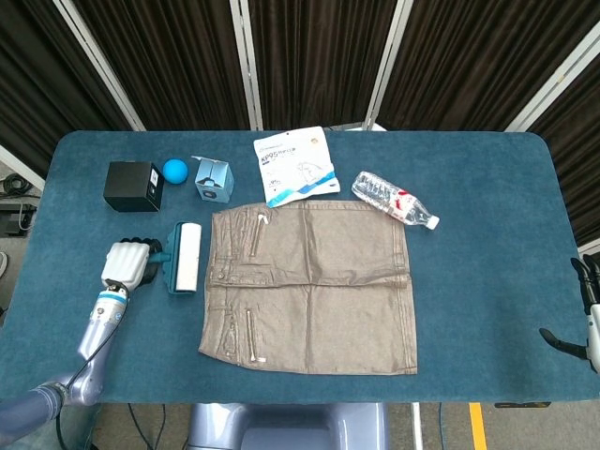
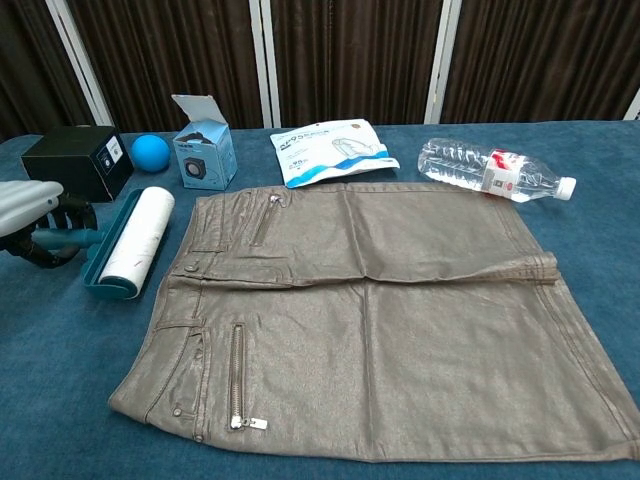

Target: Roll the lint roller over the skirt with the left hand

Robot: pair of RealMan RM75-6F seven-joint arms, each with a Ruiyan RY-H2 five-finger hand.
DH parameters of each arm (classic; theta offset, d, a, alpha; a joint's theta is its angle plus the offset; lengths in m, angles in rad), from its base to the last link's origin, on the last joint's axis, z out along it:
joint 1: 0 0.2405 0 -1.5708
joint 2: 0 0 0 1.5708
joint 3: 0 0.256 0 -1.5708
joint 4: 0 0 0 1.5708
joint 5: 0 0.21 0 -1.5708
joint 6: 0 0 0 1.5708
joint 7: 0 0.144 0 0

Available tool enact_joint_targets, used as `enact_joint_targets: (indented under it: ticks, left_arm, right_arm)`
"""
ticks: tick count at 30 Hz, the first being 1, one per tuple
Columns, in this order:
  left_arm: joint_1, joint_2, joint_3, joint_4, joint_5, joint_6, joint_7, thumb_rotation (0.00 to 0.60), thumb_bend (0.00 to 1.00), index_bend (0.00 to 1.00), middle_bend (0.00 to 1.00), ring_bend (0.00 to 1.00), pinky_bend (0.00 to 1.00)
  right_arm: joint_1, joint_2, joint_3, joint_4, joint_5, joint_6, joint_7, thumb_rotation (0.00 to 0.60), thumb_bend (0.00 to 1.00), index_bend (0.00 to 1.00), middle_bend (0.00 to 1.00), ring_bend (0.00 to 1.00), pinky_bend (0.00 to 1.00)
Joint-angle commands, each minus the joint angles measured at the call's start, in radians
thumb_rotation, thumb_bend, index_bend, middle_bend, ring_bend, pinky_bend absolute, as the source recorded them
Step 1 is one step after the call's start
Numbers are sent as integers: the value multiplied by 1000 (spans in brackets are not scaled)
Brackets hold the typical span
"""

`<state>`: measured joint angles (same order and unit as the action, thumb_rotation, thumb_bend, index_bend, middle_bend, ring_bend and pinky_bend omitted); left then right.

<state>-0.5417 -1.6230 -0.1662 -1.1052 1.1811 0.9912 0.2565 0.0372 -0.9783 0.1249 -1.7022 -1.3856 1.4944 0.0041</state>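
Observation:
A grey-brown skirt [image 1: 314, 281] [image 2: 380, 310] lies flat in the middle of the blue table, waistband to the left. The lint roller [image 1: 185, 257] [image 2: 132, 242], white roll in a teal frame, lies just left of the waistband. My left hand [image 1: 127, 263] [image 2: 35, 222] grips its teal handle, fingers curled around it. My right hand [image 1: 589, 319] shows only at the far right edge of the head view, away from the skirt; its fingers are too cut off to read.
Along the back stand a black box [image 1: 133, 186], a blue ball [image 1: 175, 170], a small blue carton [image 1: 214, 178], a white mask packet [image 1: 295, 165] and a lying water bottle [image 1: 394, 199]. The table's left edge [image 1: 37, 253] is near my left arm.

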Motion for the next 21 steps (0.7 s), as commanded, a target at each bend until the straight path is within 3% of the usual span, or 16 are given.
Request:
enact_joint_targets:
  ticks: [1,6,10,16,21]
  left_arm:
    - [-21,104,7,-159,55,32,81,600,589,594,421,350,426]
    - [-77,206,2,-346,33,-10,269,600,595,595,421,350,428]
    - [-137,256,-11,-463,-68,-73,422,600,608,596,421,349,428]
    - [-208,276,3,-554,-187,-97,587,600,610,598,421,349,430]
    - [-256,260,30,-567,-251,-90,690,600,618,604,422,350,432]
  right_arm:
    - [1,2,1,-1,1,-1,4,600,0,0,0,0,0]
    - [1,6,2,-1,2,-3,16,600,0,0,0,0,0]
    - [1,11,6,0,7,-5,28,600,0,0,0,0,0]
    - [1,16,11,5,22,-11,41,600,0,0,0,0,0]
    - [3,18,16,9,35,-18,48,600,0,0,0,0,0]
